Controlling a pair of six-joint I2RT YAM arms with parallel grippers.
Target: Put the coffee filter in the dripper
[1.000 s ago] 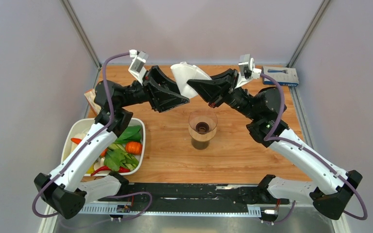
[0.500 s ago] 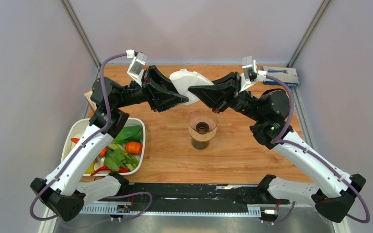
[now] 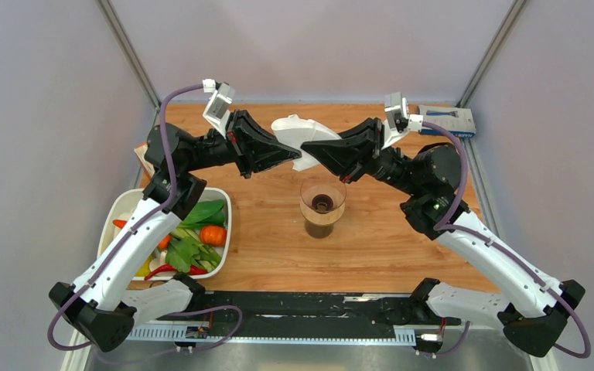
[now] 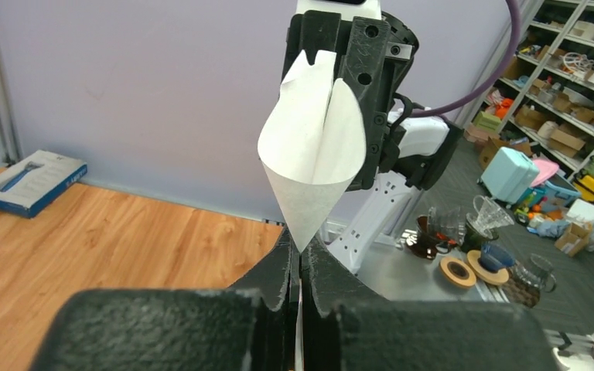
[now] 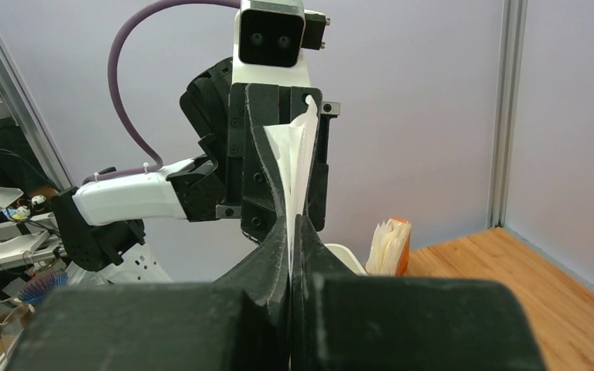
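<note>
Far L: white tray [image 3: 114, 219] at the table's [image 3: 267, 251] near-left, full of veg [image 3: 193, 236]: green leaves, an orange piece, red chilli. No label on it.

L gripper [image 3: 297, 152]: jaws closed, pinching the pointed tip of the coffee filter [image 3: 294, 125]. L wrist cam confirms it: paper tip goes right into the closed finger pair [image 4: 300, 259], with the cone [image 4: 313, 147] fanning out away from them.

Filter is mid-air above the table's far-centre, strung between both grippers and partly puffed open. Plain white paper, no print.

R gripper [image 3: 306, 147]: also clamped, on the filter's opposite end. R wrist cam shows the paper edge-on [image 5: 294, 154], sandwiched between its closed fingers [image 5: 290, 232]. The two gripper tips nearly meet nose to nose.

Dripper [image 3: 322, 202]: upright at table centre, just nearer the bases than the filter in the top view. Clear cone, dark centre, brownish lower part. Filter isn't in it and isn't touching it.

R wrist cam also catches a stack of spare filters [image 5: 390, 243] in an orange-tan holder at the table edge.

Far R: flat blue box [image 3: 446, 120] at the far-right corner, lying flat, well apart from the rest. Lid shows a pic of a handled tool plus some text, too small to read in either the top or L wrist view [image 4: 27, 182].
</note>
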